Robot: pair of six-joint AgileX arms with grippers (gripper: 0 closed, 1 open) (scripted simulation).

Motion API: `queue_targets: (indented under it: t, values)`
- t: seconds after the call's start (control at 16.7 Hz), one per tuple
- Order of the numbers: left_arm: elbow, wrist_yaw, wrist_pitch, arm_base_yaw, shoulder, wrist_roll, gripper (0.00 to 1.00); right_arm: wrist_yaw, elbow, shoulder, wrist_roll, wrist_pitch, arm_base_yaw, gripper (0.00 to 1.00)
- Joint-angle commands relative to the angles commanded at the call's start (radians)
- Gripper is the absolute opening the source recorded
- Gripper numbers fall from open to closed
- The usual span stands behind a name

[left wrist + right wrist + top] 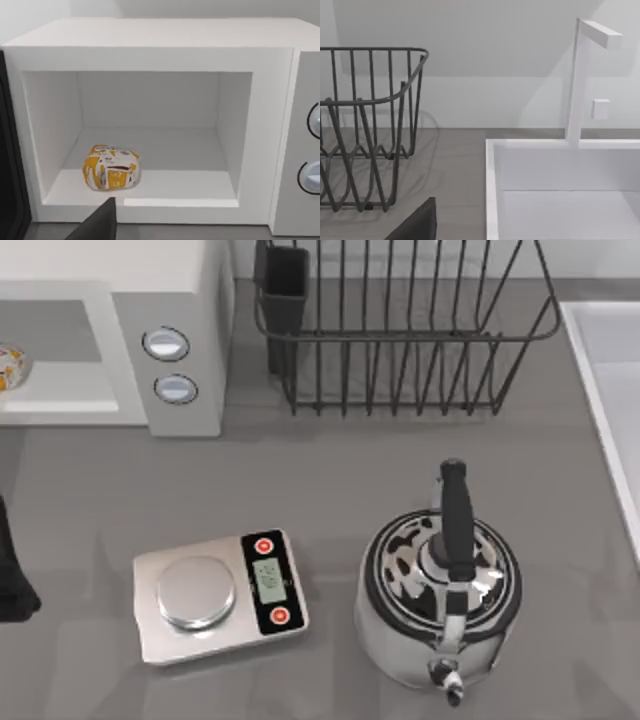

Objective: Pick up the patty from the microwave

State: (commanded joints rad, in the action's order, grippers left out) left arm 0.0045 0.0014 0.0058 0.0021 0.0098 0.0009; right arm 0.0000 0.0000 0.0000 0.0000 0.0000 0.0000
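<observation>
My left gripper point(97, 225) is hanging just in front of the open microwave point(150, 45) at the table's left, can't tell if it's open or closed, and the patty point(111, 167) sits on the floor inside near the front, nothing touching it.

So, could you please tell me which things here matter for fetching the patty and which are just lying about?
For the job:
patty
microwave
left gripper

Lying about:
scale
kettle
dish rack
sink
</observation>
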Motion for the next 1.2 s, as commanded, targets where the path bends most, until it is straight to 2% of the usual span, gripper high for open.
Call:
queue_targets:
  t: [0.18, 0.42, 0.66, 1.2]
  values:
    - [0.041, 0.013, 0.052, 0.019, 0.092, 0.008, 1.0, 0.0, 0.0, 0.0, 0.0, 0.0, 0.0, 1.0]
    - [0.154, 0.045, 0.189, 0.063, 0.361, 0.026, 1.0, 0.0, 0.0, 0.0, 0.0, 0.0, 0.0, 1.0]
    - [0.314, 0.089, 0.373, 0.116, 0.761, 0.048, 1.0, 0.0, 0.0, 0.0, 0.0, 0.0, 0.0, 1.0]
    - [0.736, 0.193, 0.815, 0.206, 1.803, 0.089, 1.0, 0.0, 0.0, 0.0, 0.0, 0.0, 0.0, 1.0]
